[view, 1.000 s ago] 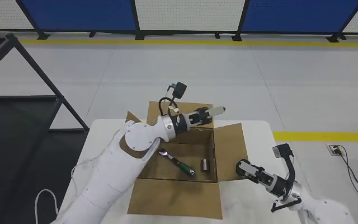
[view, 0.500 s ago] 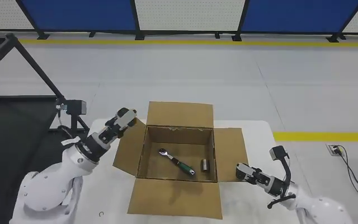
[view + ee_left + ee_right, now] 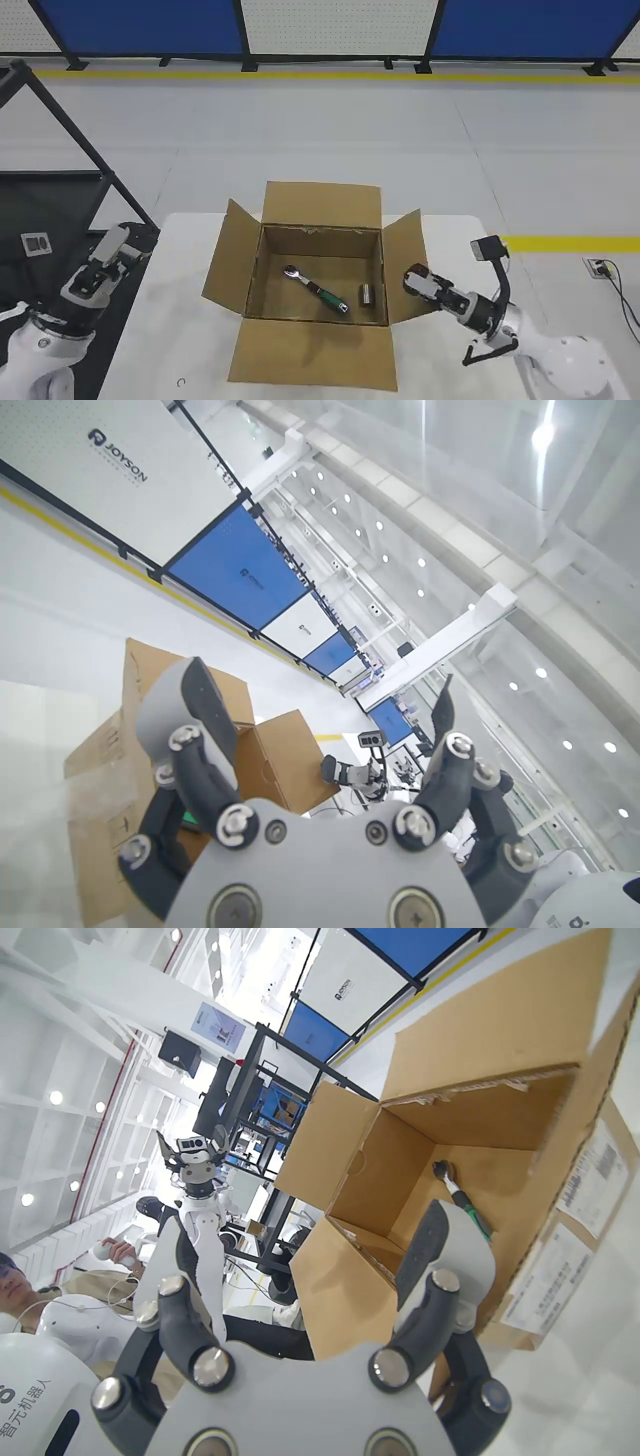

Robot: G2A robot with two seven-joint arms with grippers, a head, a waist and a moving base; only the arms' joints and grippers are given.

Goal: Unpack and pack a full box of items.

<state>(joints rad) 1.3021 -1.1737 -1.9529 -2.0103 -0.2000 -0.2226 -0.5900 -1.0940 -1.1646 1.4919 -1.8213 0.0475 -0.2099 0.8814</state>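
An open cardboard box (image 3: 310,345) stands in the middle of the white table. Inside it lie a ratchet wrench with a green handle (image 3: 316,288) and a small silver socket (image 3: 367,294). My right gripper (image 3: 414,279) is open and empty, close against the raised right flap (image 3: 402,262); whether it touches the flap I cannot tell. Its wrist view looks into the box (image 3: 450,1128) at the wrench (image 3: 462,1200) past the right gripper (image 3: 305,1228). My left gripper (image 3: 119,243) is open and empty, off the table's left edge, far from the box (image 3: 270,750).
The table (image 3: 180,330) has bare room on both sides of the box. A black metal frame (image 3: 60,130) stands off the left side. A small ring (image 3: 180,381) lies near the front left. Blue and white fence panels (image 3: 330,25) line the back.
My left arm swung from above the box's back flap out to the far left. My right gripper moved in toward the right flap, which now stands raised.
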